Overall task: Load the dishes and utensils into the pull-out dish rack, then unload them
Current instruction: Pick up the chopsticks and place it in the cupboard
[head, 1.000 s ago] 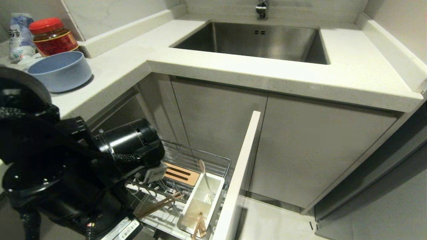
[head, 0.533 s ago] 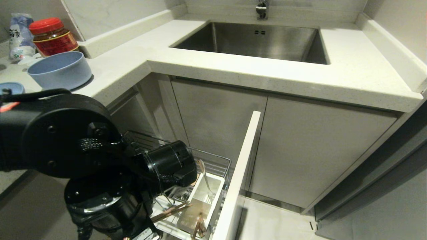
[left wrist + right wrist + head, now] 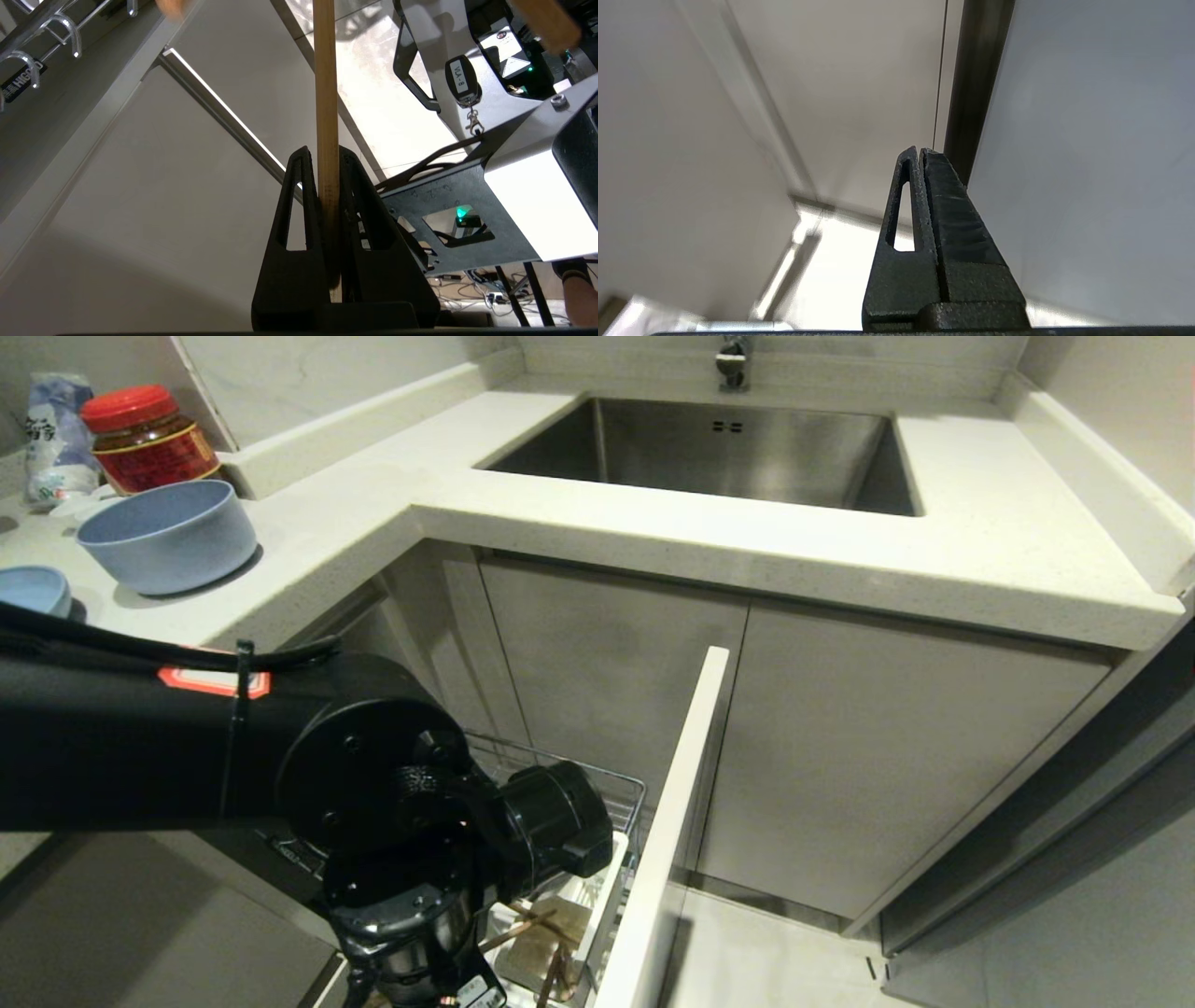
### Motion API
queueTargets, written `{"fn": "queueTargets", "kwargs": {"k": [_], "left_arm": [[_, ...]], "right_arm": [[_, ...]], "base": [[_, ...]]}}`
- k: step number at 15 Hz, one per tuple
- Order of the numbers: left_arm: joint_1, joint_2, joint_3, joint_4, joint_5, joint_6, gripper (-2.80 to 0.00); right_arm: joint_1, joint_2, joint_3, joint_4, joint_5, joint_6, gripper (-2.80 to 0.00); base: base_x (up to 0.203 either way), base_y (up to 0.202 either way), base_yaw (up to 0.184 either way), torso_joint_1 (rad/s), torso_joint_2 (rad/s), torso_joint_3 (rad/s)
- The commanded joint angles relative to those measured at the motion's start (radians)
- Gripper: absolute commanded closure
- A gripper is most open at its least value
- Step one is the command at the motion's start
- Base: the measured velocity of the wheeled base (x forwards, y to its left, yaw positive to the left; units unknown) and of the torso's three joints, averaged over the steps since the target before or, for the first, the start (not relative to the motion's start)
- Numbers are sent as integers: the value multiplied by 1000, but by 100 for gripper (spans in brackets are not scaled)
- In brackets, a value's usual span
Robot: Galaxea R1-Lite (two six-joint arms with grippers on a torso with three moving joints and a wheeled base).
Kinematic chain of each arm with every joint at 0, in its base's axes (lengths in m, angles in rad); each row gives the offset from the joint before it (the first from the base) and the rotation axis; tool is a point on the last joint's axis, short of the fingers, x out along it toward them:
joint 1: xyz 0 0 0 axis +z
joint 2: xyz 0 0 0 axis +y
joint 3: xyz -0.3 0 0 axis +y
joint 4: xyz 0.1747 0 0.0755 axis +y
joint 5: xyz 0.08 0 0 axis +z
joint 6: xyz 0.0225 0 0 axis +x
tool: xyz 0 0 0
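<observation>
My left arm [image 3: 373, 803] reaches low over the pull-out dish rack [image 3: 624, 800] and hides most of its wire basket. The left gripper [image 3: 324, 151] is shut on a thin light-wood chopstick [image 3: 325, 84] that runs straight out past its fingertips. In the head view chopstick ends [image 3: 523, 926] poke out under the wrist beside the white utensil box [image 3: 611, 882]. The rack's white front panel [image 3: 672, 812] stands pulled out. A light blue bowl [image 3: 168, 537] sits on the counter at the left, and the rim of another light blue dish [image 3: 28, 590] is beside it. My right gripper [image 3: 920, 150] is shut and empty.
The steel sink [image 3: 709, 448] is set in the pale counter [image 3: 980, 551] behind the rack. A red-lidded jar [image 3: 145, 439] and a bag stand at the far left. Closed cabinet doors [image 3: 887, 747] flank the rack. The robot's base with a key fob [image 3: 460, 79] fills one side of the left wrist view.
My left arm has swung right and lower across the rack, now covering the wooden bar and most of the basket. The second blue dish on the counter has come into sight.
</observation>
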State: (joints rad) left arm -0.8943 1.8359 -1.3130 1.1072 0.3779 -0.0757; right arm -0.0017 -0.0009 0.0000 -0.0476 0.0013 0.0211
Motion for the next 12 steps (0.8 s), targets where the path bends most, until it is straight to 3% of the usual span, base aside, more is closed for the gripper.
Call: {"fn": "queueTargets", "kwargs": {"k": [1, 12], "left_arm": [[0, 31, -5, 5, 2, -1, 0], [12, 178, -60, -55, 1, -4, 0]], "right_arm": [[0, -1, 26, -32, 0, 0, 0], [0, -1, 26, -32, 0, 0, 0]], "base": [[0, 0, 0, 0, 0, 0], [0, 0, 0, 0, 0, 0]]}}
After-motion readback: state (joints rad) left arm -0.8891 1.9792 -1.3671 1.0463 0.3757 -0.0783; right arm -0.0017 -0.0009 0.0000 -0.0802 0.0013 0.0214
